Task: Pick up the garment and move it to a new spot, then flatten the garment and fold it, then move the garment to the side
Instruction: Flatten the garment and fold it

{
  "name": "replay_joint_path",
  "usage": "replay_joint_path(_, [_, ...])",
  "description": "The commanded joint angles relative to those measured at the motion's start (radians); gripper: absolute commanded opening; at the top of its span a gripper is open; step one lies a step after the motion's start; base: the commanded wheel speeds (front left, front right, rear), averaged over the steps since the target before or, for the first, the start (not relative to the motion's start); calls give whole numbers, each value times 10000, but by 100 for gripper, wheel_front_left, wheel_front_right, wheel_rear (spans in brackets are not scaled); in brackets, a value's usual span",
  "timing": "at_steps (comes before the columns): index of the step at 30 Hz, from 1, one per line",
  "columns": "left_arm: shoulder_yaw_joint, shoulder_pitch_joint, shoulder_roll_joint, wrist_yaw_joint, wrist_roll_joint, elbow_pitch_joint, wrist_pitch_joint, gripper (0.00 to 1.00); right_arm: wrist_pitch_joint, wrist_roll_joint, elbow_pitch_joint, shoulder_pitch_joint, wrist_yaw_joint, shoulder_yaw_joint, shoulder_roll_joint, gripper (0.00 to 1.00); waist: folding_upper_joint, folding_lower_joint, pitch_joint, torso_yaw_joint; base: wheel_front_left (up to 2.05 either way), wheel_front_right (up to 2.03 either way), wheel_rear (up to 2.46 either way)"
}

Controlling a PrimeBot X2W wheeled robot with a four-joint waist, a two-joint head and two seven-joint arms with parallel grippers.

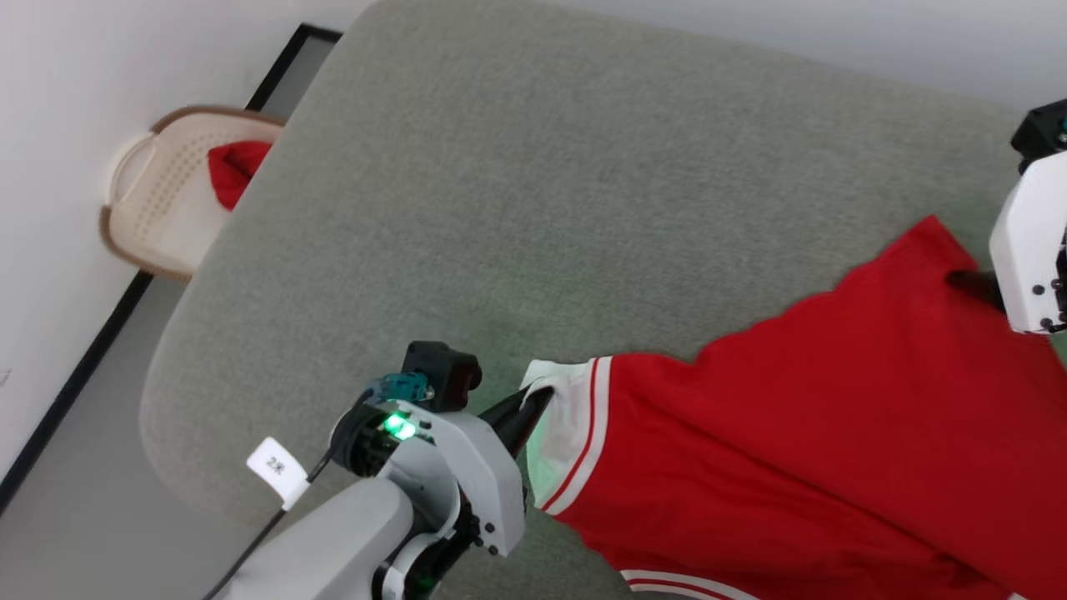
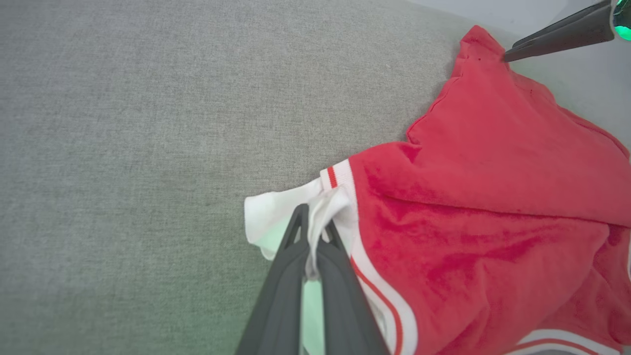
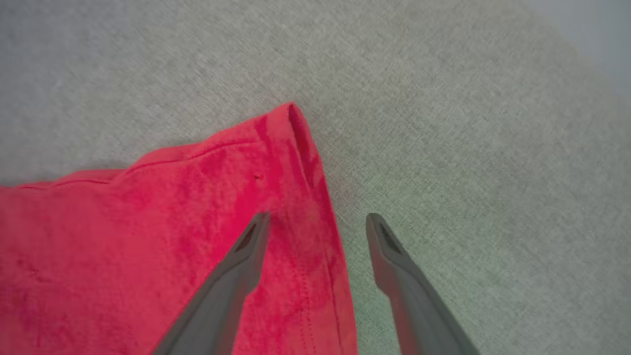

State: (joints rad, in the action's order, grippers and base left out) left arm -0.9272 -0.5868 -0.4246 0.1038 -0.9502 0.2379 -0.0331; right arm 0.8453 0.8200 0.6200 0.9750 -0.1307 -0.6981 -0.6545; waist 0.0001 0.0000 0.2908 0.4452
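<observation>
**Insp. A:** Garment [image 1: 834, 433] loc. is being requested.

**Insp. B:** It is being carried by the grey fabric-covered bench [image 1: 500, 167], on the right and near part in head view. The red body is being shown creased, not flat. The white sleeve w/ red-white trim is being pointed toward the bench centre. The lower part is being cut off by the frame edge.

**Insp. A:** L claw [image 2: 314, 219] status?

**Insp. B:** It is being clenched on the white sleeve edge. In L wrist view the cloth is being pinched between both fingers, w/ fabric bunched at the tips. A green glow is being cast on sleeve and bench.

**Insp. A:** R claw [image 3: 319, 218]?

**Insp. B:** Released, w/ its jaws being held wide apart at the garment's far red corner. In R wrist view one finger [image 3: 236, 281] is being shown over the red cloth, the other over bare bench just beside the hem. Contact w/ the cloth cannot be told. Nothing is being gripped.

**Insp. A:** Other items?

**Insp. B:** A beige perforated basket [image 1: 158, 200] is being noted on the floor [image 1: 83, 467] by the wall [image 1: 50, 167], beside the bench's far left corner. A small red cloth [image 1: 235, 167] is being held in it, well apart from the garment.
</observation>
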Motion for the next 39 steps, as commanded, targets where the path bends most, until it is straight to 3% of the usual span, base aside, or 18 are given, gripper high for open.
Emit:
replay_joint_path(1, [7,-105,24,-82,28,32,43,0,30,96,73,100,0,-75,-11,100,-1,0,386,362,0,0,0])
replay_joint_path(8, [-32,-299,312,-350,12,627,246,0,366,363,944,-29,1,-744,-14,100,-1,0,610,534,0,0,0])
replay_joint_path(9, [-34,-325,333,-390,7,688,269,0,463,396,1030,-44,1,-849,-18,85,-1,0,622,542,0,0,0])
replay_joint_path(10, [-38,-349,347,-410,1,754,281,0,586,420,1065,-63,6,-988,-24,38,-1,0,625,544,0,0,0])
replay_joint_path(11, [-36,-362,344,-427,-10,819,290,0,733,521,1113,-63,6,-1064,-32,0,-1,0,624,533,0,0,0])
replay_joint_path(17, [-35,-395,353,-516,-68,1110,306,0,752,691,1129,293,4,-1312,-177,0,-1,0,513,375,0,0,0])
replay_joint_path(23, [22,-576,59,-596,-258,1160,-141,0,171,1005,1060,816,4,-1228,102,0,-1,0,144,8,0,0,0])
replay_joint_path(30, [421,-1544,-967,-597,-820,484,-1789,0,-348,1420,556,1424,4,-1352,299,0,-1,0,-539,-637,0,0,0])
replay_joint_path(39, [795,-3774,-2244,-603,-501,244,-3607,0,-1687,1687,-96,2141,4,-1217,482,0,-1,0,-1570,-1589,0,0,0])
